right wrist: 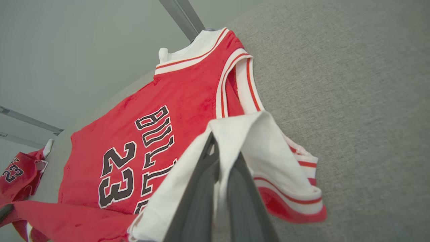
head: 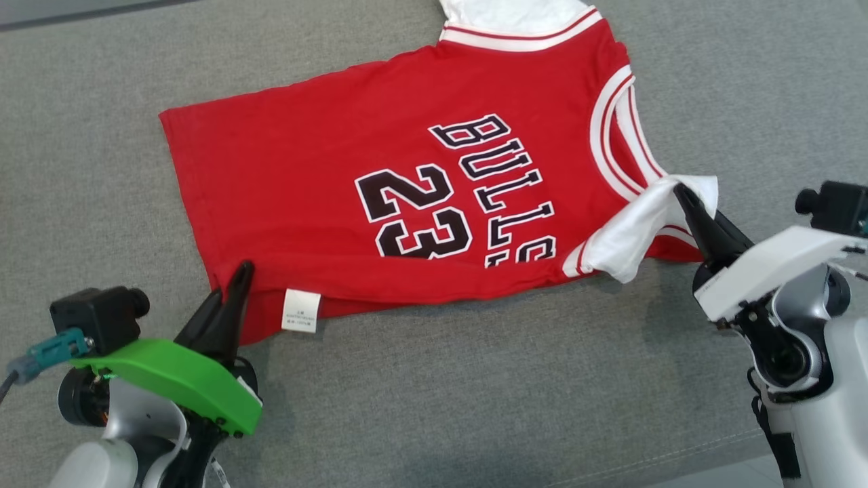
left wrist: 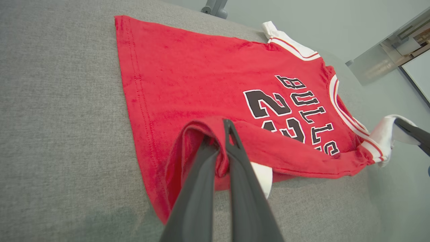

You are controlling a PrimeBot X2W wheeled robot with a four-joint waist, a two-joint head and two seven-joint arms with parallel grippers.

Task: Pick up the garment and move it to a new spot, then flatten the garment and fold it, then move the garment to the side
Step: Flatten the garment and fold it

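- The grey cloth surface (head: 475, 379) stretches out on every side of the "23" print (head: 415, 211), soft enough to drag on fabric pulled across it.
- The red Bulls jersey (head: 305, 169) lies spread face up around that print. It looks light, limp and thin, so it should sag and crease wherever it is unsupported. Corners and edges are likely the best places to grip it.
- The left gripper (head: 239, 278), below and left of the print, has its dark fingers closed tight on a raised fold of the hem (left wrist: 198, 134).
- The right gripper (head: 681, 196), well right of the print, is clamped on the white sleeve (head: 637, 230), which is bunched and lifted.
- A white care label (head: 300, 310) shows just below the print at the near edge. It is too small and flimsy to serve as a hold.
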